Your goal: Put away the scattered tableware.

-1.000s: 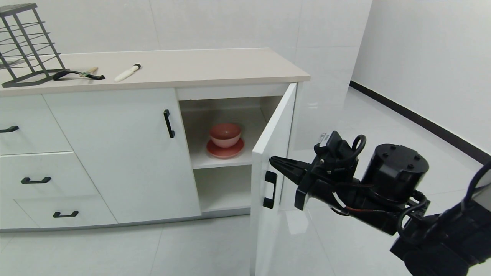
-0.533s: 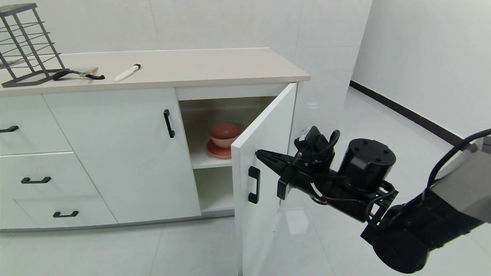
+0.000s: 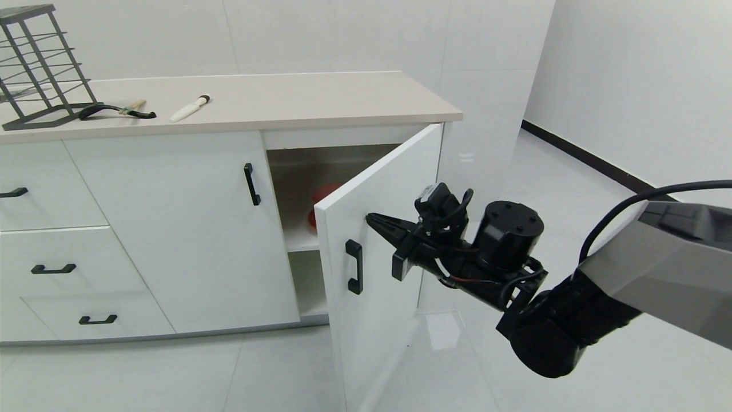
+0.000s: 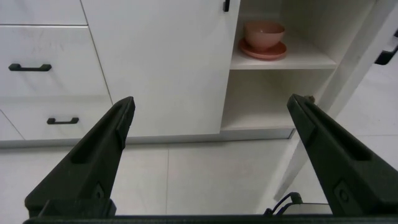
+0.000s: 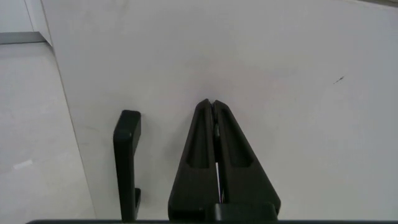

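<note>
Cabinet door [image 3: 380, 229] plain white, its handle [image 3: 354, 274] black. Bowl [image 4: 263, 32] pale salmon-pink, on a deeper pink plate [image 4: 264, 51]. Countertop [image 3: 320, 97] flat beige. Wire rack [image 3: 40, 63] dark grey-black. Utensil [image 3: 190, 108] cream-white with a dark end. Right gripper [image 3: 370, 218] and left gripper [image 4: 211, 102] matt black. Floor tiles [image 3: 171, 372] glossy pale grey; skirting [image 3: 617, 177] black.

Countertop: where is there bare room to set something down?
The countertop is bare from the white-handled utensil to its right end. Its left end is crowded by the wire rack and a black tool.
</note>
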